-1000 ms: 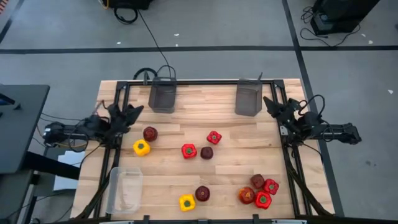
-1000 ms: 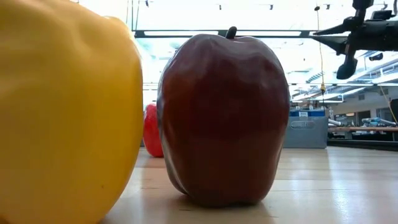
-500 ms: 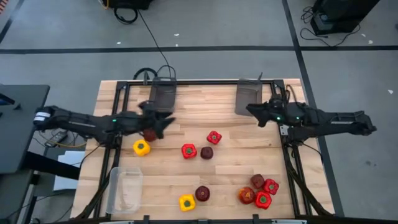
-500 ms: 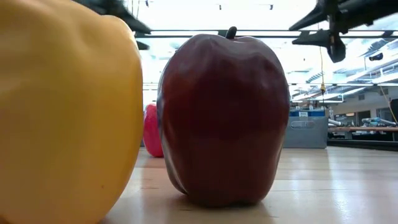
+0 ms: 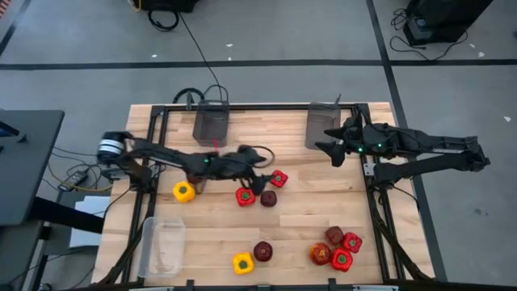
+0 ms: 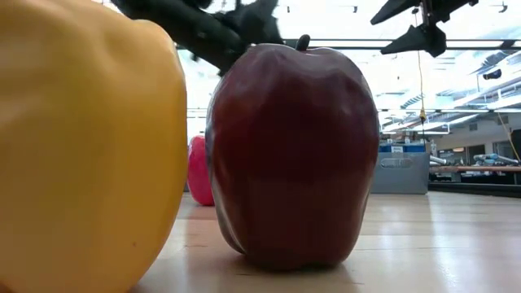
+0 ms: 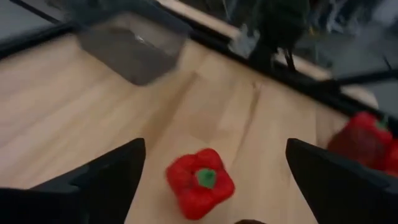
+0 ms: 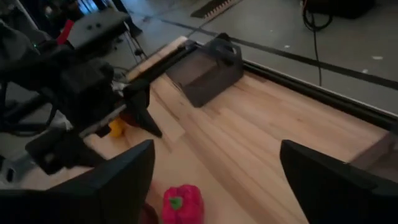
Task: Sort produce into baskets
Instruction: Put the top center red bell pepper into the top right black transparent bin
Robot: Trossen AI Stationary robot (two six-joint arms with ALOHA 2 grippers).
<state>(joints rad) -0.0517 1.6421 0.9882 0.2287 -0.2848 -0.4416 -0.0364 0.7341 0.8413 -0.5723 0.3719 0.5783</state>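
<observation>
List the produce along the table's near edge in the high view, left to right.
Yellow pepper → dark maroon fruit → orange-red fruit → red pepper. The other two pieces in the right-hand cluster overlap these in order, so they are left out.

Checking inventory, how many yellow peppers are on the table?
2. One yellow pepper sits near the left edge, by the left arm; the other at the front edge beside a maroon fruit. The arm may hide more.
</observation>
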